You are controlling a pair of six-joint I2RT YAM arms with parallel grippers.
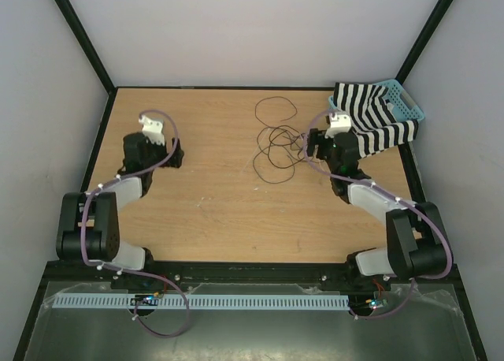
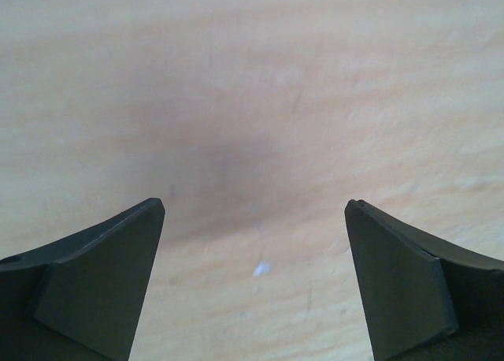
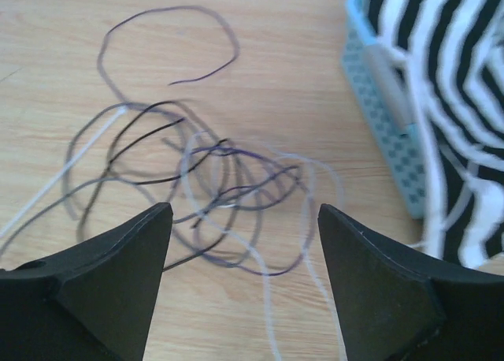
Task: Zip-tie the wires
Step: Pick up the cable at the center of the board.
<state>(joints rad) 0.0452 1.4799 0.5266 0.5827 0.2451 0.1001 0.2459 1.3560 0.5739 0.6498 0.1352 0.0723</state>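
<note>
The wires (image 1: 276, 144) lie in loose dark loops on the wooden table, right of centre. In the right wrist view the wires (image 3: 228, 152) sprawl just ahead of my right gripper (image 3: 242, 211), which is open and holds nothing. Pale strands run down between its jaws. A straight whitish strip, the zip tie (image 3: 63, 172), slants from the loops toward the lower left. From above, my right gripper (image 1: 313, 147) hovers at the right edge of the tangle. My left gripper (image 1: 173, 152) is far to the left. The left gripper (image 2: 256, 205) stands open over bare wood.
A light blue basket (image 1: 405, 105) draped with a black-and-white striped cloth (image 1: 370, 117) sits at the back right corner, close to my right wrist. In the right wrist view the basket (image 3: 378, 124) stands just right of the wires. Walls enclose the table.
</note>
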